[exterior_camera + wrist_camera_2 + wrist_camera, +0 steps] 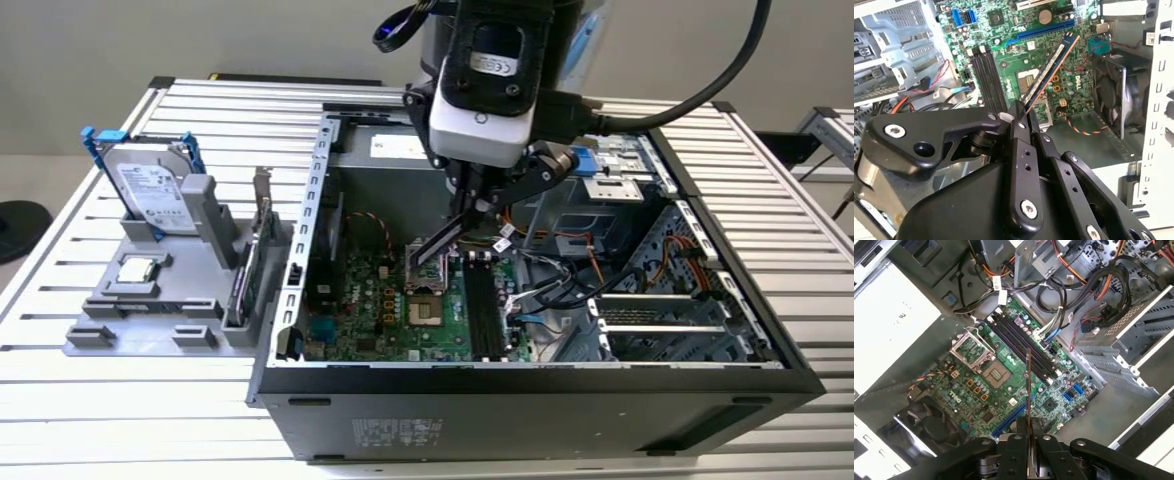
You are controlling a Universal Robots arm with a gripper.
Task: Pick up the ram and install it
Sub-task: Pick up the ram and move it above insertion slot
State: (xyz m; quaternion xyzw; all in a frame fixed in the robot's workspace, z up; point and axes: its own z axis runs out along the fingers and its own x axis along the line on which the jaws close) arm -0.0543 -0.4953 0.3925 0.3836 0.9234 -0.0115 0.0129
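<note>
Claw (1021, 112): clenched on 1 end of the ram (1049, 67), both fingers pressed against its flat faces; it reaches down into the open computer case (534, 400).
Ram: held in the claw, seen edge-on in the first wrist view (1027, 390), slanting down over the motherboard (1004, 405).
Ram's free end: above the board near the CPU socket (996, 374), just beside the memory slots (1024, 347), not seated in them.
Memory slots: 4 long black slots lying side by side.
Fan (1109, 95): at the case wall, beyond the socket.
Counter (134, 420): slatted metal, carrying the case.
Grey holder (147, 325): on the counter at the exterior view's left, with a hard drive (147, 190) standing upright and a CPU chip (138, 268) lying flat.
</note>
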